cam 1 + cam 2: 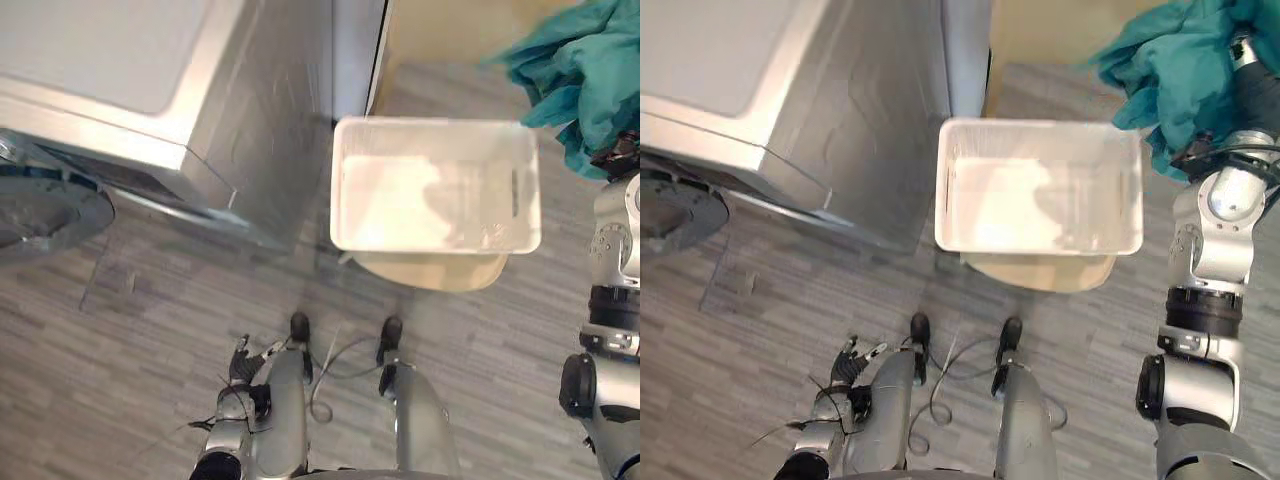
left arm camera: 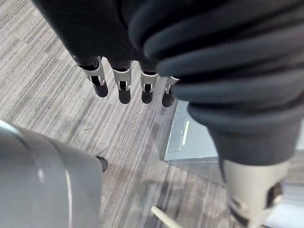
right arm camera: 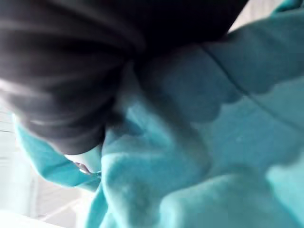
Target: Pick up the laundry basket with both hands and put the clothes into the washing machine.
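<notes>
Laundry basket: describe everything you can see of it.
The laundry basket is a white rectangular tub, plastic by its look, with slot handles in its short walls. Upright and seemingly empty, it rests on a cream rounded object beside the washing machine. Teal clothes hang by its far right corner.

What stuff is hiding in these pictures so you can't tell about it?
- Right hand: teal clothes wrap it in the right wrist view, so its grip is hidden.
- Washing machine opening: cut off by the left edge of both eye views; part of the round door shows.
- Beige stand: mostly under the white basket in the eye views.
</notes>
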`<state>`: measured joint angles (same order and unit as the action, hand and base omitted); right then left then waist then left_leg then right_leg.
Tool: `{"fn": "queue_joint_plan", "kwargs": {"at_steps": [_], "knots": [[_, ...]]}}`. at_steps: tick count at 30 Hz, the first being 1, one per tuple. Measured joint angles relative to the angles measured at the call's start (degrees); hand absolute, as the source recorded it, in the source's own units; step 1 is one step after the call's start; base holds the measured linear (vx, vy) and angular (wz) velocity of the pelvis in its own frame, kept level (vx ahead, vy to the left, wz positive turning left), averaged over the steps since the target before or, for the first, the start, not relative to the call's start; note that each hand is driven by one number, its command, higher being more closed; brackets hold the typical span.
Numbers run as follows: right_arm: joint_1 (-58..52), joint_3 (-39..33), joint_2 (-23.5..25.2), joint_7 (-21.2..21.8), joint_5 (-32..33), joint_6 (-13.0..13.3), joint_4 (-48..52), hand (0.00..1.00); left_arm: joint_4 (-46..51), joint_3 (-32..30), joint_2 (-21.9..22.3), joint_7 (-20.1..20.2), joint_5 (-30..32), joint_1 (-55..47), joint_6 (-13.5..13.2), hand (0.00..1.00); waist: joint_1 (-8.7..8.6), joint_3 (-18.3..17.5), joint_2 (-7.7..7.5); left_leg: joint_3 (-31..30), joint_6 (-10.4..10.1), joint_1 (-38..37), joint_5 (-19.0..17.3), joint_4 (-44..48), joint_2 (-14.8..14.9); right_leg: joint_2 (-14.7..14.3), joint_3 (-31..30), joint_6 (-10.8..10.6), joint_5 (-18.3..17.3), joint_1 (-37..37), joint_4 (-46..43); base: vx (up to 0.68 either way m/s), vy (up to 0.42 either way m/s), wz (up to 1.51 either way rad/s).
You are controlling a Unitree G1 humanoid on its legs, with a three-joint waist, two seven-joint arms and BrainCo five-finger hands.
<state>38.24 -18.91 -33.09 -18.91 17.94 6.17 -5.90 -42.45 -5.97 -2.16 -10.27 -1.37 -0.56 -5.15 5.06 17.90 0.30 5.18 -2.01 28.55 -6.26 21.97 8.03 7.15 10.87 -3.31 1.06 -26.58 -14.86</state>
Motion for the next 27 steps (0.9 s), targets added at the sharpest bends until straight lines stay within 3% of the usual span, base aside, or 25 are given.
{"fn": "queue_joint_plan", "kwargs": {"at_steps": [5, 7, 9, 14, 17, 22, 27], "knots": [[-10.04, -1.05, 6.91, 0.29, -0.51, 0.23, 11.56, 1.00, 0.55, -14.80, 0.02, 0.10, -10.95, -3.27, 2.11, 0.00, -0.04, -8.14, -1.31, 0.24, -0.91, -9.07, -0.44, -5.26, -0.88, 0.07, 0.71, -0.30, -2.31, 7.90, 2.29, 0.14, -0.008, 0.08], [-13.65, -1.06, 9.28, 0.54, -0.65, 0.35, 13.68, 1.00, 5.10, -19.51, -0.60, -0.77, -13.35, -3.66, 2.51, 0.00, -0.06, -11.45, -1.39, -0.59, -1.03, -12.19, -0.38, -7.76, -1.30, 0.05, 1.81, -0.52, -3.04, 10.96, 3.66, 0.18, -0.004, 0.24], [-16.39, -1.07, 11.29, 0.97, -1.12, 0.33, 13.77, 1.00, 16.33, -23.68, -1.03, -3.26, -15.01, -3.14, 2.35, 0.00, 0.23, -15.38, -1.75, -1.53, -1.45, -15.35, -0.02, -10.28, -1.90, -0.05, 2.75, -0.63, -3.14, 14.49, 5.88, 0.21, 0.003, 0.21], [-16.86, -1.09, 13.49, 2.75, -2.91, 0.28, 13.79, 1.00, 38.26, -22.60, -1.81, -9.07, -15.81, 1.78, -0.64, 0.00, -0.19, -18.90, -1.91, -3.61, -1.47, -20.43, 0.00, -12.61, -2.89, 0.11, 4.22, -0.91, -2.95, 21.32, 10.09, 0.16, 0.024, 0.18], [-16.85, -0.10, 14.89, 3.88, -2.90, 0.29, 13.90, 1.00, 45.79, -17.23, -3.69, -11.52, -13.19, 5.38, -1.76, 0.00, -0.85, -19.39, -2.16, -3.56, -1.45, -24.22, 0.02, -14.11, -3.18, 0.11, 3.87, -0.95, -2.89, 25.27, 12.08, 0.11, 0.013, -0.02], [-17.58, 3.36, 17.77, 5.55, -2.79, 0.79, 14.98, 1.00, 55.08, -0.57, -4.06, -12.09, -8.37, 8.59, -2.63, 0.00, -1.33, -21.37, -2.48, -2.36, -1.44, -27.59, 0.02, -15.53, -3.15, -0.17, 0.98, -1.15, -2.66, 26.79, 13.02, 0.06, -0.008, -0.29], [-21.14, 9.33, 22.22, 7.54, -2.71, 1.62, 21.00, 1.00, 57.50, 17.18, -2.52, -7.04, -7.60, 14.02, -3.85, 0.00, -3.12, -22.09, -1.75, -0.41, -1.43, -30.19, 0.01, -16.16, -3.17, -0.20, -1.82, -1.09, -2.43, 27.44, 12.70, 0.00, 0.006, -0.28]]}}
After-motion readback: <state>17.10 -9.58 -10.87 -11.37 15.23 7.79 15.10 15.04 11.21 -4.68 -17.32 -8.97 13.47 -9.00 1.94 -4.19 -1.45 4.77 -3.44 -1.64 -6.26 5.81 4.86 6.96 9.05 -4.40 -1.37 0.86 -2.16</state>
